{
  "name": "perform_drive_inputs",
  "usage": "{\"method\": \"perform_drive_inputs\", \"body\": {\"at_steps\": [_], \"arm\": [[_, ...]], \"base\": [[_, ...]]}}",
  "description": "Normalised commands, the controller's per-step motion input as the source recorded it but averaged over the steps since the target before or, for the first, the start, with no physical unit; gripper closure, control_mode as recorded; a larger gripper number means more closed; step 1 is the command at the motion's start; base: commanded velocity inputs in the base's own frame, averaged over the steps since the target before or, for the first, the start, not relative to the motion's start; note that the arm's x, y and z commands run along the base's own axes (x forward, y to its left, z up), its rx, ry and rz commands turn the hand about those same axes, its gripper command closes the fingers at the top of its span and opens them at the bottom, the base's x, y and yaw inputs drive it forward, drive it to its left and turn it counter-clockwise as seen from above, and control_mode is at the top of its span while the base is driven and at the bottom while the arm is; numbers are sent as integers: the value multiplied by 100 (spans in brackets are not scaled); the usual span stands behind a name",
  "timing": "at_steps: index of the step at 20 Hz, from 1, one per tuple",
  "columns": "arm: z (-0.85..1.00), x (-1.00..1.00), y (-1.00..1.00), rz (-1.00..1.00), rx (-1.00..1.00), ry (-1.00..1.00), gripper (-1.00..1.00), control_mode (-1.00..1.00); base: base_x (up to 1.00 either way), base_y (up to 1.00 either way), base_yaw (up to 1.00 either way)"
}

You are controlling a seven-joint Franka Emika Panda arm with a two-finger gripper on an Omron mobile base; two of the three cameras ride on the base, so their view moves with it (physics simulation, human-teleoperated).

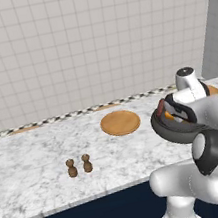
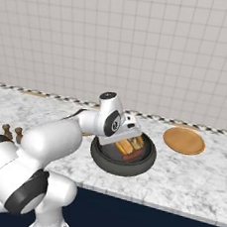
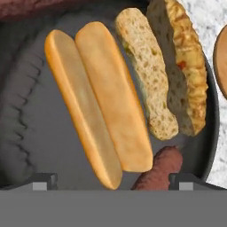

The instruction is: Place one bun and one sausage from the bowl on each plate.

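Dark grey bowl (image 2: 123, 156) sits centre of the right base view on the marble counter (image 2: 188, 179), w/ the gripper (image 2: 133, 135) low over its contents, presumably lining up a pick. Hand view: smooth orange bun (image 3: 95, 102) runs diagonally through mid-frame, a split crusty bun (image 3: 166, 71) at upper right, one brown sausage (image 3: 159, 170) at bottom centre-right betw. the two finger tips (image 3: 44, 179). Jaws spread wide, nothing gripped; tips straddle the near bun end + sausage, so which one is the target I can't tell. One plate (image 2: 183, 140) lies right of the bowl, bare; second plate (image 1: 120, 122) at centre of the left base view, also bare, so nothing delivered yet. Two small shakers (image 1: 79, 166) stand lower left there, well apart from the bowl.
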Motion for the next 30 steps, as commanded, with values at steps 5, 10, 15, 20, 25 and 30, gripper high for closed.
{"method": "perform_drive_inputs", "body": {"at_steps": [5,10,15,20,25,30], "arm": [[-20,2,-8,-1,0,2,-100,-100],[-23,0,-2,0,0,3,-100,-100],[-27,0,-2,0,0,0,-100,-100],[-21,0,-1,0,0,0,-100,-100],[5,-3,-3,0,6,-3,-100,-100],[-7,3,0,0,1,6,-100,-100]], "base": [[0,0,0],[0,0,0],[0,0,0],[0,0,0],[0,0,0],[0,0,0]]}}
